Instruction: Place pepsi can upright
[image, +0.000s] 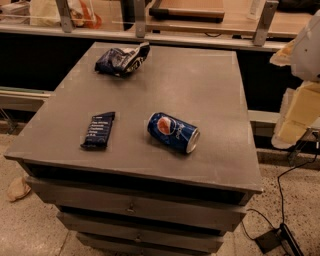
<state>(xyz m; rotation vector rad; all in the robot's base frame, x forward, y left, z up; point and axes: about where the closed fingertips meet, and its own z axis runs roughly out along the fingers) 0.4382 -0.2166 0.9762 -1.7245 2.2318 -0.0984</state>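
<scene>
Currently the pepsi can (173, 132) lies on its side near the front of the matte grey tabletop (200, 75), a smooth cylinder free to roll. A flat wrapper bar (98, 130) sits nearby and a crumpled snack bag (121, 60) well behind. The pale shape at the right edge, probably the gripper (307, 47), is well apart; I cannot tell how its jaws stand

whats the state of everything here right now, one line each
pepsi can: lying on its side near the front of the cabinet top, not held
wrapper bar: lying flat, left of the can, apart from it
snack bag: crumpled, lying near the far edge
drawers: shut
claw: beyond the cabinet's right edge, well clear of the can
</scene>
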